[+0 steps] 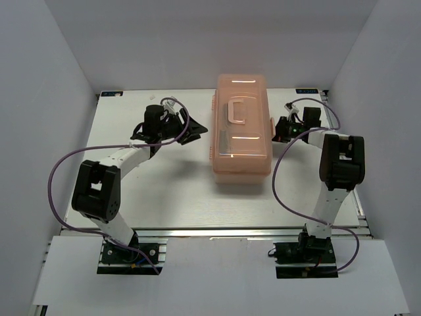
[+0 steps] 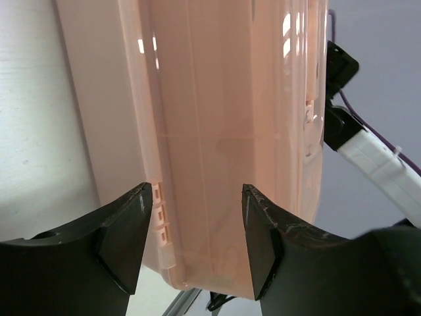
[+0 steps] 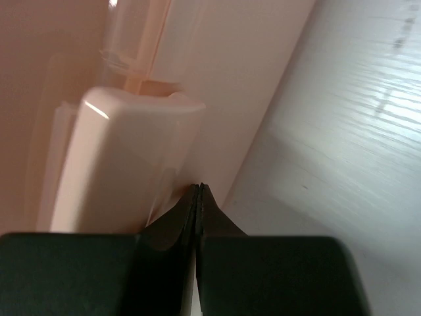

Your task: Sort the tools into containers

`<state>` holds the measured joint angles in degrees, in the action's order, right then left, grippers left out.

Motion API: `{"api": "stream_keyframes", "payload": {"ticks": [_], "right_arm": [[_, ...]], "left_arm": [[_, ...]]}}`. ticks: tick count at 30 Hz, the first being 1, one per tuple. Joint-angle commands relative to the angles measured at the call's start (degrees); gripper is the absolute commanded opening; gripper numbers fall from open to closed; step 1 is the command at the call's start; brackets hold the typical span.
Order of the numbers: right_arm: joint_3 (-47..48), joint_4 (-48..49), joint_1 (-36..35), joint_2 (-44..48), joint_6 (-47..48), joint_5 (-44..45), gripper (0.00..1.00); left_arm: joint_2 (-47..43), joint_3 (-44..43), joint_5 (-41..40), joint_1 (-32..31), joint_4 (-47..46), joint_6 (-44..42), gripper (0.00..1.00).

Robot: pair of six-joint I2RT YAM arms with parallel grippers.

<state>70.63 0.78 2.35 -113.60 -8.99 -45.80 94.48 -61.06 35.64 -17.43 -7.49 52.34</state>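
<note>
The white table (image 1: 164, 191) sits inside plain white walls (image 1: 39, 99). The pink toolbox (image 1: 241, 125) stands in the upper middle of the top view, lid down. To its left, the left gripper (image 1: 197, 131) has its fingers spread apart and holds nothing. To its right, the right gripper (image 1: 279, 130) has its fingers pressed together, tip by the box's latch (image 3: 118, 164).

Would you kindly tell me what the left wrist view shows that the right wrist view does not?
Only the left wrist view shows the left end effector, jaws spread wide and empty before the long side of the toolbox, with the right arm visible beyond the box. Only the right wrist view shows the right end effector, shut, its tips at the edge of the latch. Both show the pink toolbox close up and a strip of the white table.
</note>
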Motion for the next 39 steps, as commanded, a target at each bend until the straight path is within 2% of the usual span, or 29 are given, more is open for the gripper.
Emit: {"api": "stream_keyframes", "payload": {"ticks": [1, 4, 6, 11, 14, 15, 17, 18, 20, 21, 28, 39], "right_arm": [[3.5, 2.5, -0.9, -1.8, 0.2, -16.2, 0.0], [4.0, 7.7, -0.9, -3.9, -3.2, -26.2, 0.0], [3.7, 14.4, -0.9, -5.1, -9.2, -30.6, 0.0], [1.3, 26.8, -0.9, -5.1, -18.4, -33.9, 0.0], [-1.3, 39.9, -0.9, -5.7, -29.2, -35.6, 0.0], [-2.2, 50.5, -0.9, -5.9, -37.8, -36.0, 0.0], [-4.5, 64.6, -0.9, -7.2, -48.9, -36.2, 0.0], [-5.0, 80.4, -0.9, -9.1, -62.0, -35.9, 0.0], [-4.9, 94.2, -0.9, -12.2, -73.7, -35.6, 0.0], [-4.9, 97.2, -1.1, -12.4, -76.2, -35.7, 0.0], [-4.5, 104.2, -1.2, -13.8, -82.9, -37.1, 0.0], [-1.7, 96.5, -1.3, -14.4, -77.1, -38.2, 0.0]], "left_arm": [[0.2, -3.1, 1.5, -0.8, 0.0, -0.7, 0.67], [0.8, -3.8, 1.8, -1.0, 0.1, -0.6, 0.67], [1.1, -4.2, 2.2, -1.2, -0.1, -0.4, 0.66], [2.4, -5.6, 2.4, -2.1, 0.1, -0.4, 0.67], [3.4, -6.8, 2.8, -2.3, 0.1, -0.5, 0.67], [3.7, -7.6, 2.9, -2.4, 0.2, -0.5, 0.67], [4.4, -8.4, 3.2, -2.5, 0.6, -0.7, 0.67], [4.9, -9.2, 3.3, -2.6, 0.8, -0.8, 0.67], [5.5, -10.2, 3.6, -2.7, 1.4, -1.2, 0.67], [6.0, -11.0, 3.6, -2.7, 1.6, -1.3, 0.67], [7.8, -14.1, 3.5, -3.0, 3.9, -2.5, 0.67], [10.1, -17.5, 3.1, -4.3, 7.0, -3.9, 0.67]]}}
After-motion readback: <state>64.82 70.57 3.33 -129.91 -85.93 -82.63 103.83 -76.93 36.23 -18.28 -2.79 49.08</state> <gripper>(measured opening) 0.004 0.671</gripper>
